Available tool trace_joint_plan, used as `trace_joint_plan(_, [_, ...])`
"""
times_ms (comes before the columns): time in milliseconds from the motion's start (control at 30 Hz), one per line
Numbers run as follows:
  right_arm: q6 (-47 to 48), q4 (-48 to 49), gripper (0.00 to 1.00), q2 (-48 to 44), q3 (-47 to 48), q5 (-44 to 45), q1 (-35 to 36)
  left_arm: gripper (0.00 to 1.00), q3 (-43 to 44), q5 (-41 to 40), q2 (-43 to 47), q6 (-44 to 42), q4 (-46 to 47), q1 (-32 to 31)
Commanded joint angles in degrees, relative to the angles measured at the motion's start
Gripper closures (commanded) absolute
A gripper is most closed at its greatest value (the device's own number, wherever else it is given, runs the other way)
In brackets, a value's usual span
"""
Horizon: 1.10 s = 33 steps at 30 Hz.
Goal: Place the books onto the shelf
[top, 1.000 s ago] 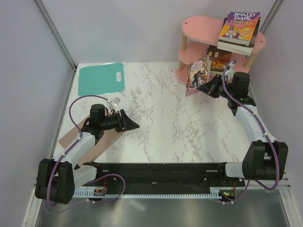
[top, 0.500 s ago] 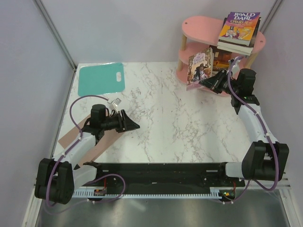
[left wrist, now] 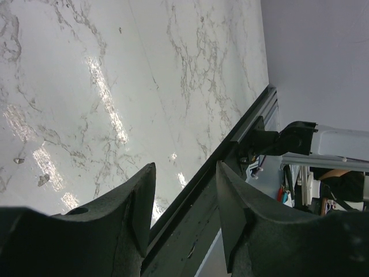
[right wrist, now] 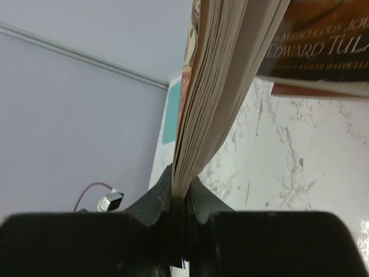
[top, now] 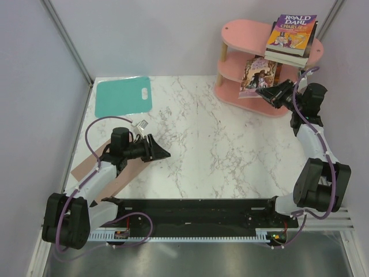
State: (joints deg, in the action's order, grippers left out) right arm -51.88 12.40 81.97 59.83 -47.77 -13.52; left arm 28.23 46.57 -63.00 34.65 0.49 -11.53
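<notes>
The pink shelf [top: 242, 29] stands at the table's far right corner. A stack of books with the purple-orange Roald Dahl book [top: 291, 33] on top lies on its top board. My right gripper [top: 270, 93] is shut on a paperback with a pinkish illustrated cover [top: 257, 74], held tilted at the level of the middle board. The right wrist view shows its page edges [right wrist: 213, 86] clamped in the right gripper [right wrist: 181, 182], with a brown book [right wrist: 323, 49] just beyond. My left gripper [top: 162, 153] stands open and empty over the table, as does the left gripper [left wrist: 184, 208] in its own view.
A teal mat [top: 123, 96] lies flat at the far left of the marble table [top: 202, 144]. A brown cardboard sheet [top: 128, 173] lies under the left arm. Grey walls close in the table on three sides. The black base rail [left wrist: 230, 150] runs along the near edge.
My right gripper has carried the pinkish paperback up and to the right, from standing before the shelf's foot to lying tilted at the middle board. The left arm has not moved.
</notes>
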Motion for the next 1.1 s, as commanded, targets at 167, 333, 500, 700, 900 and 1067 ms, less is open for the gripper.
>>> trace_joint_plan(167, [-12.2, 18.5, 1.00, 6.1, 2.2, -4.9, -3.9, 0.48, 0.0, -0.3, -0.1, -1.7, 0.2, -0.5])
trace_joint_plan(333, [-12.2, 18.3, 1.00, 8.9, 5.4, -5.1, -4.1, 0.47, -0.2, -0.4, -0.3, -1.8, 0.2, -0.9])
trace_joint_plan(500, [-12.7, 18.8, 1.00, 10.7, 7.0, -3.9, -4.3, 0.47, -0.5, -0.6, 0.0, -1.9, 0.2, -1.1])
trace_joint_plan(700, [-12.2, 17.6, 1.00, 11.3, 7.1, -1.0, -4.6, 0.48, -0.5, -0.6, 0.0, -1.9, 0.2, -1.4])
trace_joint_plan(900, [-10.4, 14.0, 0.99, 13.0, 9.3, 0.3, -4.8, 0.48, -0.9, -0.9, 0.3, -2.0, 0.2, -1.7])
trace_joint_plan(1067, [-7.2, 6.5, 0.96, 15.3, 13.5, 1.4, -4.8, 0.48, -1.1, -1.0, 0.2, -2.0, 0.2, -1.9])
